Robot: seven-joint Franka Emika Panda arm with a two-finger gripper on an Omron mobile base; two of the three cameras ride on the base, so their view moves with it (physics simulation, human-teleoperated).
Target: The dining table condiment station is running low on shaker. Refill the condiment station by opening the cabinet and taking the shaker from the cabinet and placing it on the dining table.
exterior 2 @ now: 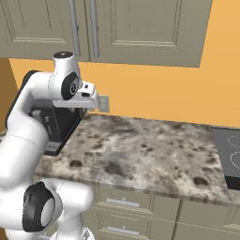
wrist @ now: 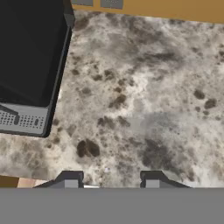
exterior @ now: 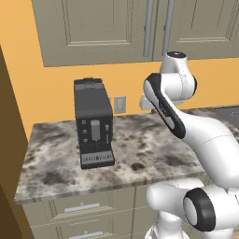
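My fingers (wrist: 111, 180) hang above the marble-patterned worktop (wrist: 144, 109), spread apart with nothing between them; in the hand view the 2 dark tips rise at the bottom edge with bare stone showing in the gap. To one side of them in that view sits the black coffee machine (wrist: 30, 65), its grey drip grille toward the worktop's front edge.

From the left base view my arm (exterior: 186, 130) folds up from the lower right, with the wrist raised near the wall, just below the cabinet (exterior: 93, 28). The cabinet's doors are closed, and its 2 long vertical bar handles (exterior: 148, 28) stand side by side above my wrist. The coffee machine (exterior: 93, 123) stands upright on the worktop (exterior: 56, 163) near the orange wall, with a wall outlet (exterior: 120, 104) just beside it. In the right base view a dark cooktop (exterior 2: 229, 157) lies at the far end of the worktop, well apart from my arm. Drawers (exterior 2: 126, 206) with short handles run beneath the worktop. I cannot see the shaker; no door is open to show it.
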